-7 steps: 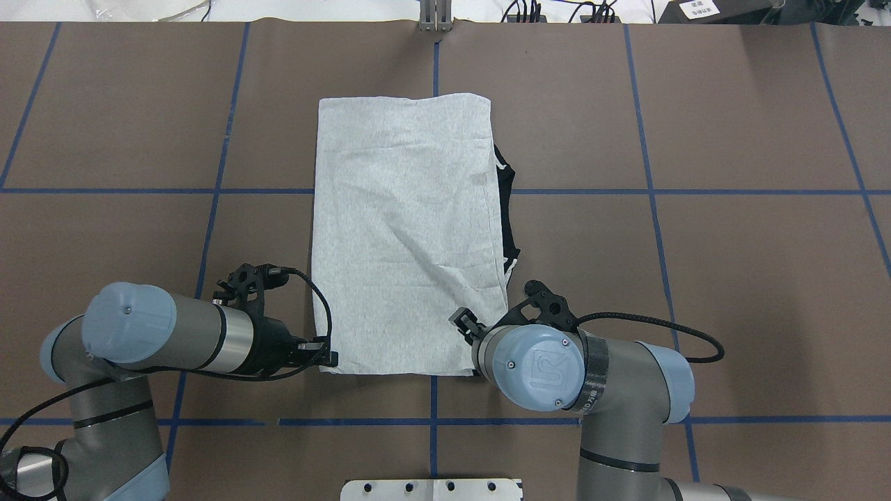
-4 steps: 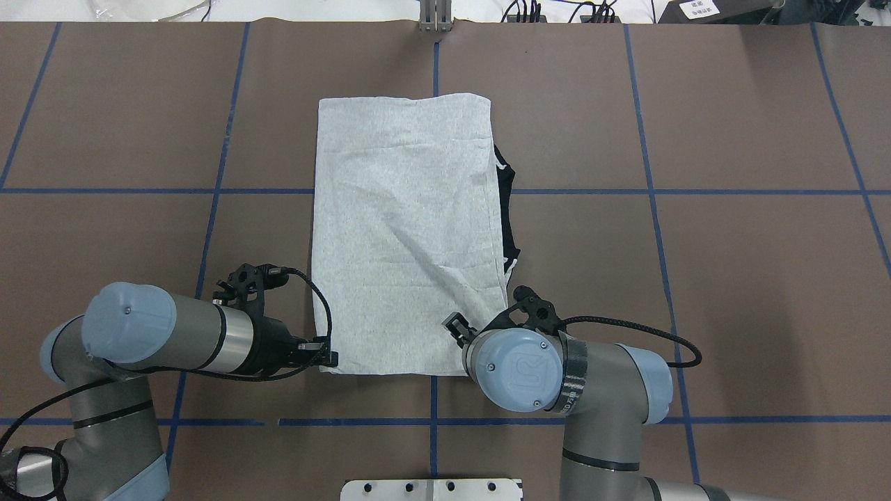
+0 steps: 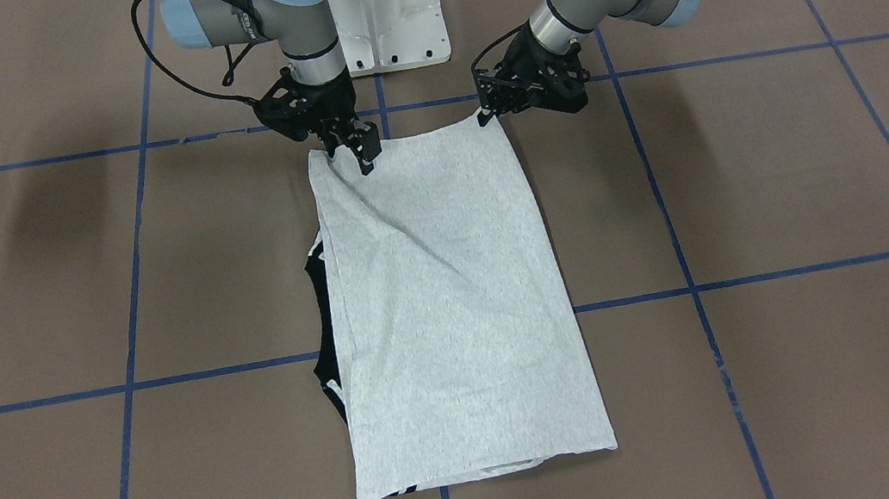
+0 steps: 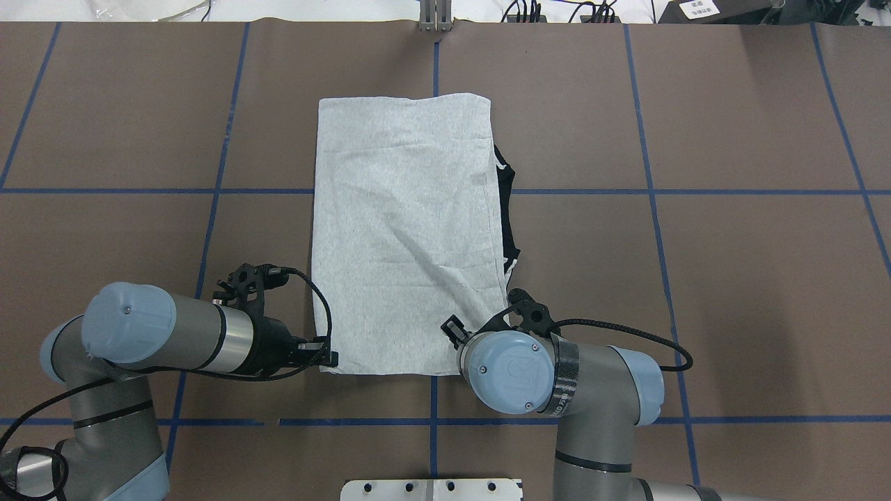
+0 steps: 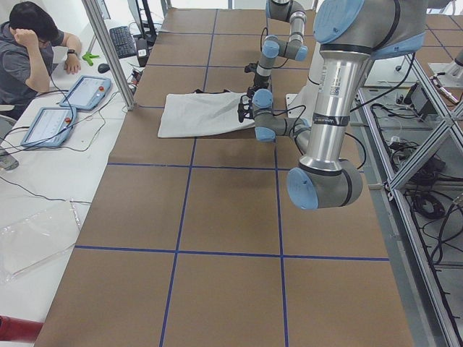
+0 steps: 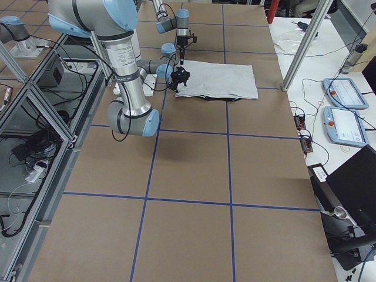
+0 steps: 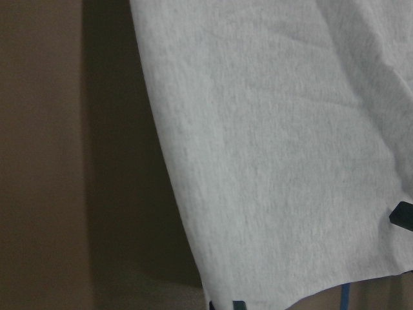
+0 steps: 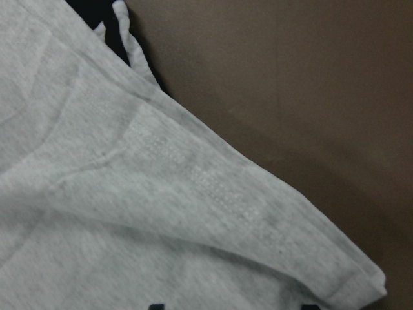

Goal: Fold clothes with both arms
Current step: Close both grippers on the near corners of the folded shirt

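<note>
The light grey T-shirt point(image 4: 407, 229) lies folded into a long strip mid-table, with its black collar point(image 4: 507, 209) peeking out on the robot's right side. My left gripper point(image 4: 328, 359) rests low at the near-left corner; in the left wrist view its tips sit close together on that corner point(image 7: 222, 302), shut on the cloth. My right gripper point(image 4: 456, 328) hovers over the near-right corner, mostly hidden under its own wrist. The right wrist view shows its fingers spread apart above the grey hem point(image 8: 258, 213). From the front, the left gripper point(image 3: 488, 113) and right gripper point(image 3: 363, 152) flank the shirt's end point(image 3: 452, 301).
The white pedestal base point(image 3: 384, 5) stands just behind the grippers. Blue tape lines point(image 4: 431, 191) grid the brown table. A metal post point(image 4: 436, 17) stands at the far edge. A person point(image 5: 29, 43) sits at a side desk with control tablets point(image 5: 87, 90).
The right arm has swung left and slightly farther over the shirt's near-right corner. The left arm and the shirt have not moved.
</note>
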Controlling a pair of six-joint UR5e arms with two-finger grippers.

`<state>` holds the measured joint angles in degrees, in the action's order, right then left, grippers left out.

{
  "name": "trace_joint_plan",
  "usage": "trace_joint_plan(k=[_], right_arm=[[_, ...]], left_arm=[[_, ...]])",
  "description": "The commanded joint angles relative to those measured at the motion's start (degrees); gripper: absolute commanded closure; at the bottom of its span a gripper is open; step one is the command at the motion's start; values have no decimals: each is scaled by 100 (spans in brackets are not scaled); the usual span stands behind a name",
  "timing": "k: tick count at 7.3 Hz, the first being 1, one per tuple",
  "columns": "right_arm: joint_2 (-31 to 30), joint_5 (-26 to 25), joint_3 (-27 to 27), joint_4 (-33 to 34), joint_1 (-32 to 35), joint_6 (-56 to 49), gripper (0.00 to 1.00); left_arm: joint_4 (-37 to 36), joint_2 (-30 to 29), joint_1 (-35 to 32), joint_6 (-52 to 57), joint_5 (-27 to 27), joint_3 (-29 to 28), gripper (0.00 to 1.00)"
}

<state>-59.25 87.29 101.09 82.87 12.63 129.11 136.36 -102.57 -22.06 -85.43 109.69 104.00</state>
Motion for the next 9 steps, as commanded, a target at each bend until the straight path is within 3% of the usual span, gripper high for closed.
trace_joint_plan(k=[1, 5, 6, 7, 9], right_arm=[[71, -10, -2, 1, -6, 333, 100], [55, 16, 269, 88, 73, 404, 100], [-33, 173, 810, 411, 117, 404, 100], [-7, 218, 1416, 1154, 100, 413, 100], [36, 218, 2830, 2717, -197, 448, 100]], left_arm=[[-5, 0, 0, 0, 0, -3, 100], [-5, -26, 9, 0, 9, 50, 100], [-74, 17, -17, 0, 218, 346, 100], [-597, 18, -61, 0, 603, 862, 100], [-1958, -17, -53, 0, 746, 2179, 100]])
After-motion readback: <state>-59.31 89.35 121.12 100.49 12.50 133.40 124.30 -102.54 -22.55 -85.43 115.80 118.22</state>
